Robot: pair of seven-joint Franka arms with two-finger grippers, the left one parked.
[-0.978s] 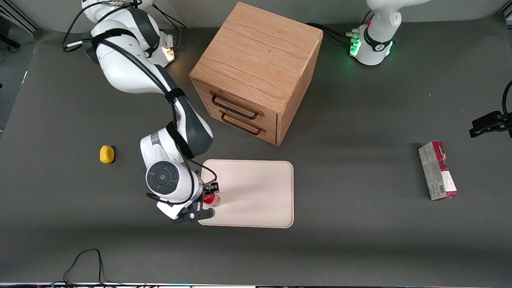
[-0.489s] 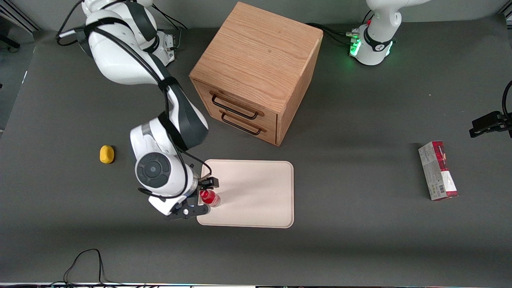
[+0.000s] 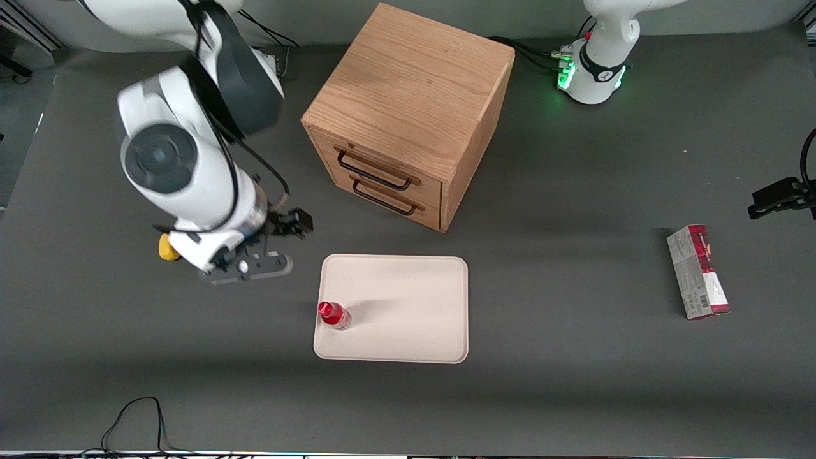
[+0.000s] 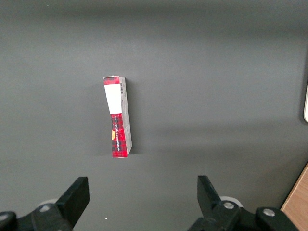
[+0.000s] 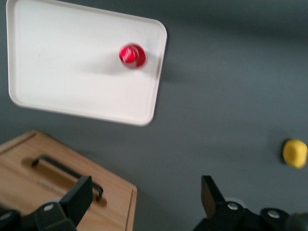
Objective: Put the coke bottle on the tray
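**Bottle stands on the tray, arm lifted clear**

The coke bottle stands upright on the tray, close to the tray's edge on the working arm's side and toward the corner nearer the front camera. Nothing touches it. From the right wrist camera its red cap shows as a round disc just inside the rim, which fits a bottle set down straight and not tipped. A spot so near the rim looks like the shortest reach from the working arm's end of the desk; it is on the tray, but with little margin.

The end effector hangs above the bare desk, well apart from the bottle and raised, between the tray and the yellow lump. Its fingers are spread wide with nothing between them, a sensible state for drawing away without brushing a light, top-heavy bottle.

The wooden drawer box sits toward the desk's edge farthest from the front camera, both drawers closed. The red-and-grey carton lies toward the parked arm's end of the desk, untouched.

By the look of it the task is done.
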